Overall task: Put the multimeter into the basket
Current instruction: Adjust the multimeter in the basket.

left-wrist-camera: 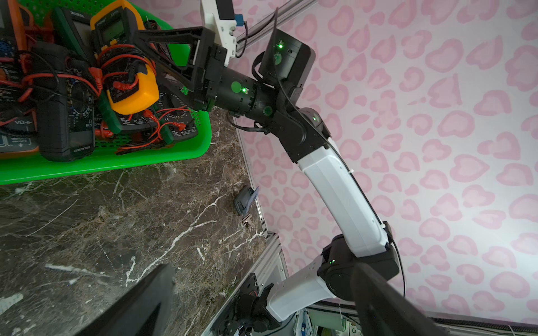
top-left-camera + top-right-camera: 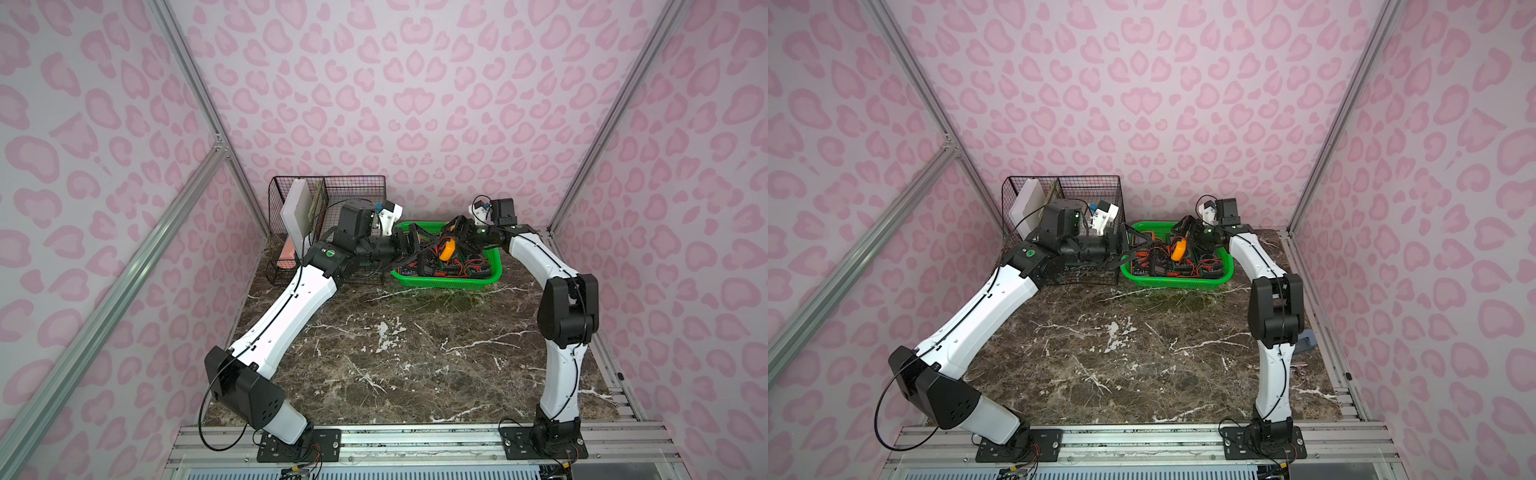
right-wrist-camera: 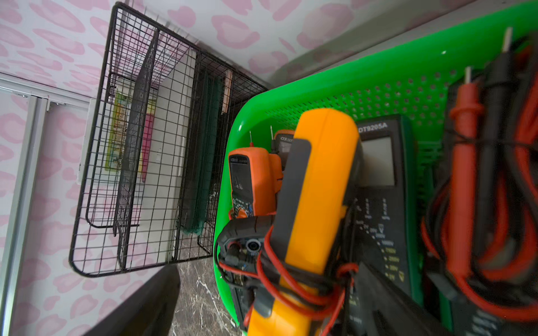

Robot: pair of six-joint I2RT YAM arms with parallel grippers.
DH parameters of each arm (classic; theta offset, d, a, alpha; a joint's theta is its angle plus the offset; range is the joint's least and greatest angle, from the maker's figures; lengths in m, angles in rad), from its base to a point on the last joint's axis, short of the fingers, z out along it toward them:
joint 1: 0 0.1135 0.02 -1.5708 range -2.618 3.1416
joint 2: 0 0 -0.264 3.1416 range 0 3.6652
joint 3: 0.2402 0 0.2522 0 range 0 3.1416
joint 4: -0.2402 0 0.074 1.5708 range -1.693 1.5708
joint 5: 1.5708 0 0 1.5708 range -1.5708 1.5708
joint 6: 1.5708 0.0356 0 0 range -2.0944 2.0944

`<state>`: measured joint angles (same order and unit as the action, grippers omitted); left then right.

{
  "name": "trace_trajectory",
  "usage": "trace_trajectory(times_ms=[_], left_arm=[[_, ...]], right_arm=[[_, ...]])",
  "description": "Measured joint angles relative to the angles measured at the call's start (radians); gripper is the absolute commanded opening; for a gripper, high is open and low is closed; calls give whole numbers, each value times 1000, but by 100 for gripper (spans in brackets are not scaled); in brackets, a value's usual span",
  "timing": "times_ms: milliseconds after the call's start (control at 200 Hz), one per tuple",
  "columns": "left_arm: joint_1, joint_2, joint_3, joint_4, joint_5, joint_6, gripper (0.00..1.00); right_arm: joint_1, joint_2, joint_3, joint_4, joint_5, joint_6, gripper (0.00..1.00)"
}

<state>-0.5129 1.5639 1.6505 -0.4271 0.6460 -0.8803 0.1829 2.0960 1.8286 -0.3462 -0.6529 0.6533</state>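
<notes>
Black fingers [image 3: 139, 305] of the right gripper [image 1: 151, 55] frame the right wrist view from very near. Between them lies the yellow multimeter [image 3: 317, 186] — it rests already inside the green basket [image 2: 449, 284], tilted on top of several other meters [image 1: 67, 116], with red and black leads [image 1: 122, 58] wound around its body. The jaws stand wide apart on either side of it and no contact can be seen, so this pincer has hold of nothing. The left gripper [image 2: 1129, 249] is equally wide open and empty, held sideways above the basket's rim on the side of the black wire organiser [image 2: 328, 199]. The meter's case looks stiff and moderately heavy, and its rubber-like shell is probably not slippery. The best hold would be across the two long narrow sides near the middle, away from the display and from the leads, which could catch on the neighbours. The left arm is stretched long and high over the marble table [image 2: 415, 353]; the right arm has its elbow raised and its forearm bent inward — toward the basket.
</notes>
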Motion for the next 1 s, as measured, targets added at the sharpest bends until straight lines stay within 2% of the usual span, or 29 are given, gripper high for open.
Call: trace_trajectory(times_ms=[175, 315, 735, 895, 1000], left_arm=[[1, 0, -10, 0, 0, 0, 98], [1, 1, -10, 1, 0, 0, 99], [6, -7, -18, -8, -2, 5, 99], [13, -18, -26, -14, -3, 13, 98], [18, -21, -37, -15, -3, 15, 98]], right_arm=[[-19, -142, -124, 16, 1, -2, 99], [-19, -195, -146, 42, -3, 1, 99], [98, 34, 149, 37, -31, 27, 99], [99, 86, 164, 25, -37, 32, 99], [80, 69, 131, 42, -45, 30, 99]])
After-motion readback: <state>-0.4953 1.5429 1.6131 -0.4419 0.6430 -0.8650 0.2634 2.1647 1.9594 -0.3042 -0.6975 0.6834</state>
